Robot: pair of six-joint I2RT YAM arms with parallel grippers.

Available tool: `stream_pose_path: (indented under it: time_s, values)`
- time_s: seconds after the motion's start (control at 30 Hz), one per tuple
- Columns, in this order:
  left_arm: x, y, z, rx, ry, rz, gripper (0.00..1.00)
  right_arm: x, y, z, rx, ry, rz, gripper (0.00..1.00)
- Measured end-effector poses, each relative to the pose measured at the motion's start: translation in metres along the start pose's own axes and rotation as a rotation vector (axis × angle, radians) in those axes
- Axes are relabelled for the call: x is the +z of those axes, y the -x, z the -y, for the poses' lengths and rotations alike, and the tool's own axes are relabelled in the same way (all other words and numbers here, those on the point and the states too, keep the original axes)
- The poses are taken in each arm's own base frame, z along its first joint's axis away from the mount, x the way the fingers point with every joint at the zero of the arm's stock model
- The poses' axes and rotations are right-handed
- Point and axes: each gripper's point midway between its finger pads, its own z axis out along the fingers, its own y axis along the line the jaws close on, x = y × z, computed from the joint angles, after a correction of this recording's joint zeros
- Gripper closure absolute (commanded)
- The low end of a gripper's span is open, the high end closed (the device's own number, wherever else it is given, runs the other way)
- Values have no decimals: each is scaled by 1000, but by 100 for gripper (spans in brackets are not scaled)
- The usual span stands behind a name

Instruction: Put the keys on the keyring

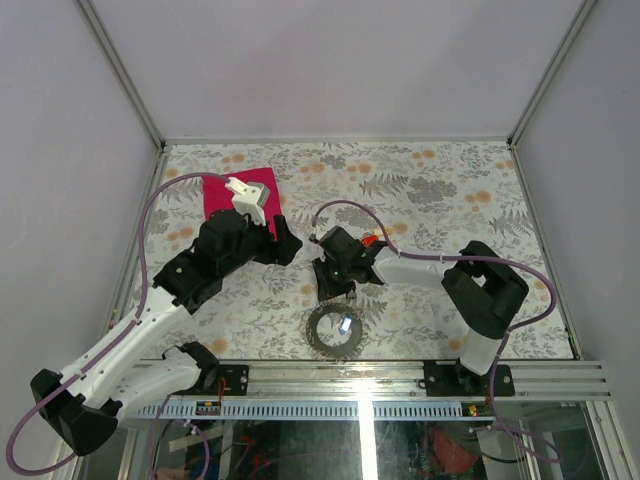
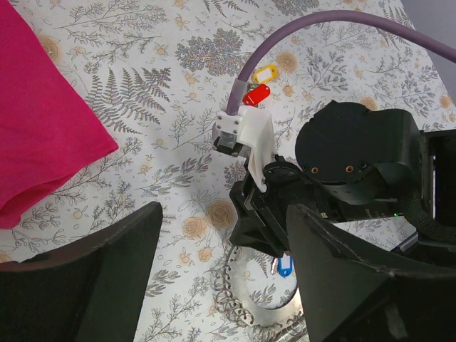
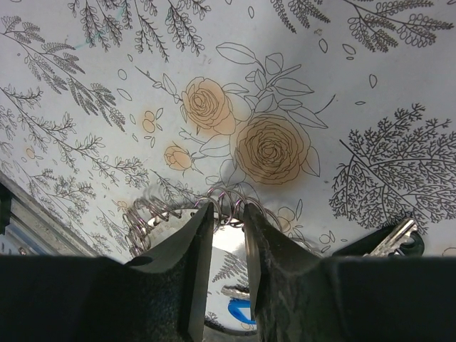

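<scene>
You are on the ring-grasping step. Your right gripper (image 3: pixel 228 214), jaws narrowly parted, sits over the coil of the keyring (image 3: pixel 171 210) on the tabletop (image 3: pixel 342 85); I cannot tell if it grips. The left gripper (image 2: pixel 224 212) gapes empty. Next, secure the ring, then fetch the keys (image 2: pixel 256 95) beyond the right wrist.

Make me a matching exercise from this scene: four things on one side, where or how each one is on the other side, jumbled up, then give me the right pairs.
Things:
1. pink-red cloth
2. small keys with red and yellow plastic heads
3. thin silvery coiled metal keyring
4. left gripper

Places or states:
A. jaws wide apart, nothing between them
B. on the table at the right gripper's parted fingertips
C. lying beside the purple cable
D. flat on the far left of the floral-print table

Pairs: 1-D, 2-C, 3-B, 4-A
</scene>
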Motion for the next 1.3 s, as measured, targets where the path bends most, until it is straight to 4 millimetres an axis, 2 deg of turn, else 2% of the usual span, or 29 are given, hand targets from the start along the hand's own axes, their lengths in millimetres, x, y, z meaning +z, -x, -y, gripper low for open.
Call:
stream_pose_path:
  time_s: [0.47, 0.8, 1.0, 1.13, 1.3]
  values:
    - [0, 0, 0, 0, 0, -1, 28, 0, 1, 4, -3, -30, 12, 68]
    - [5, -4, -1, 0, 4, -19, 29, -20, 10, 14, -6, -105, 82, 66]
    - [5, -5, 1, 0, -6, -24, 29, -30, 7, 24, 22, -120, 103, 74]
    - [5, -6, 1, 0, -8, -26, 29, -28, 0, 38, 68, -122, 82, 75]
    - [5, -6, 1, 0, -10, -28, 29, -28, -4, 42, 95, -98, 63, 75]
